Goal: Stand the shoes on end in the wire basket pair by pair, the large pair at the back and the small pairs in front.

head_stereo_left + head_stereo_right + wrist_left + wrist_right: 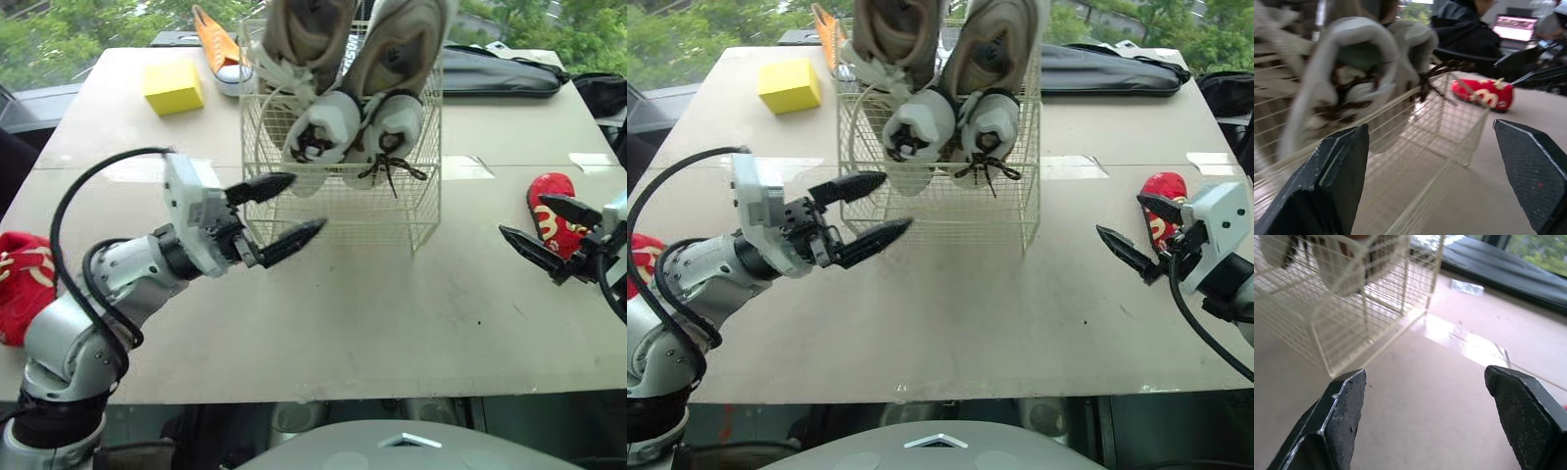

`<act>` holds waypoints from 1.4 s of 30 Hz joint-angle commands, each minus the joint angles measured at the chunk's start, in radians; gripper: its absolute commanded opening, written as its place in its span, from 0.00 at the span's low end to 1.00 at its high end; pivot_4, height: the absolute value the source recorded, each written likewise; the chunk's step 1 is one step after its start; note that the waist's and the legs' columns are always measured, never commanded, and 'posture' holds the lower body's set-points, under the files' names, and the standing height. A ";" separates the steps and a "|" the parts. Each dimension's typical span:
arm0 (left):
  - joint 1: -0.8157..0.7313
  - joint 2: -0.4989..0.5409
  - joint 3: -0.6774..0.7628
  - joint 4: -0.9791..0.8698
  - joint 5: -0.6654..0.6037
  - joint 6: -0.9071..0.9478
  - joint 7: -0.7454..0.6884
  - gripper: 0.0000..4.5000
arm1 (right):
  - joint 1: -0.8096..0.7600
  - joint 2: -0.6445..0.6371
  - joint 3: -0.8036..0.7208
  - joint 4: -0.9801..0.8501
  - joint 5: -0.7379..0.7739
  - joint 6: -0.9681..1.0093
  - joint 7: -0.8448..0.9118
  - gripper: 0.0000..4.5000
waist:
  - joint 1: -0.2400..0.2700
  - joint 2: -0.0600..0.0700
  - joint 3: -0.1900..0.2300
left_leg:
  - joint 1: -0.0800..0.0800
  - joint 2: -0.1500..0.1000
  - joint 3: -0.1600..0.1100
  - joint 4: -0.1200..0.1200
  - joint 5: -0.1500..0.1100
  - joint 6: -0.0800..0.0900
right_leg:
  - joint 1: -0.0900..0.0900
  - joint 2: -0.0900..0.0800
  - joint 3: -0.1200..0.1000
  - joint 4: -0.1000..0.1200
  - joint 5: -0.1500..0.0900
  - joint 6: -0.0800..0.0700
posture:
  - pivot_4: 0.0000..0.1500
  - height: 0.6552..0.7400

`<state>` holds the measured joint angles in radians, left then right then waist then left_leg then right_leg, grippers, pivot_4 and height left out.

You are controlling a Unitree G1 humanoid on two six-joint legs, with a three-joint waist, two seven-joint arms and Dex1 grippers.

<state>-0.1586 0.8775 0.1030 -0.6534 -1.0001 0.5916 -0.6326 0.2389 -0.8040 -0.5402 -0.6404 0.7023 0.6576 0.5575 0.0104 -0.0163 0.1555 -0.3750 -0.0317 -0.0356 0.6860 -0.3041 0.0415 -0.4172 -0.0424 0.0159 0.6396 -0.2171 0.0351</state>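
Seen from the head, a pair of large beige-and-white sneakers point(323, 127) stands on end in the cream wire basket point(392, 211) on the pale counter point(392, 313). The left gripper point(308, 203) hovers at the basket's front, fingers wide. The right gripper point(520, 214), fingers also wide, is just beside a small red shoe point(551, 208). The left wrist looks through the basket's mesh at the sneakers. The right wrist faces a basket corner across the counter.

A yellow block point(174, 86) and black bag point(500, 73) lie on the table point(392, 313).
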 commanded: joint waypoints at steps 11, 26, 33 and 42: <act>-0.297 -0.064 -0.158 0.078 -0.037 0.193 -0.156 0.98 | -0.397 -0.155 0.079 0.429 -0.075 0.419 -0.135 0.85 | -0.024 -0.001 0.002 | 0.008 0.002 0.007 -0.002 0.000 0.001 | 0.003 0.009 0.008 0.001 0.000 -0.001 | 1.00 1.00; -0.286 -0.140 -0.140 0.072 0.033 0.198 -0.130 0.98 | -0.339 0.137 0.097 0.277 -0.229 0.458 -0.413 0.85 | -0.008 -0.003 0.001 | -0.001 0.001 0.003 0.001 -0.001 0.002 | 0.000 0.003 0.007 -0.002 0.000 0.000 | 1.00 1.00; -0.280 -0.135 -0.114 0.065 0.034 0.207 -0.135 1.00 | -0.313 0.130 0.220 0.368 -0.368 0.284 -0.394 0.27 | -0.013 -0.003 0.001 | 0.000 0.001 0.004 0.001 -0.001 0.001 | 0.000 0.005 0.007 -0.002 0.000 0.000 | 1.00 1.00; -0.353 -0.156 -0.048 0.149 -0.160 0.348 -0.063 1.00 | -0.066 -0.153 -0.008 0.163 -0.303 -0.028 0.143 0.00 | 0.006 0.000 0.002 | -0.002 0.001 0.001 0.001 -0.001 0.001 | 0.000 0.004 0.004 -0.003 0.000 0.000 | 1.00 1.00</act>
<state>-0.4541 0.7095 0.0060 -0.5304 -1.0595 0.8780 -0.7093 0.1378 -0.8847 -0.3819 -0.3515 0.3376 0.7433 0.4734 0.0166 -0.0165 0.1578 -0.3780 -0.0307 -0.0356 0.6867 -0.3050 0.0431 -0.4175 -0.0383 0.0182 0.6364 -0.2173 0.0357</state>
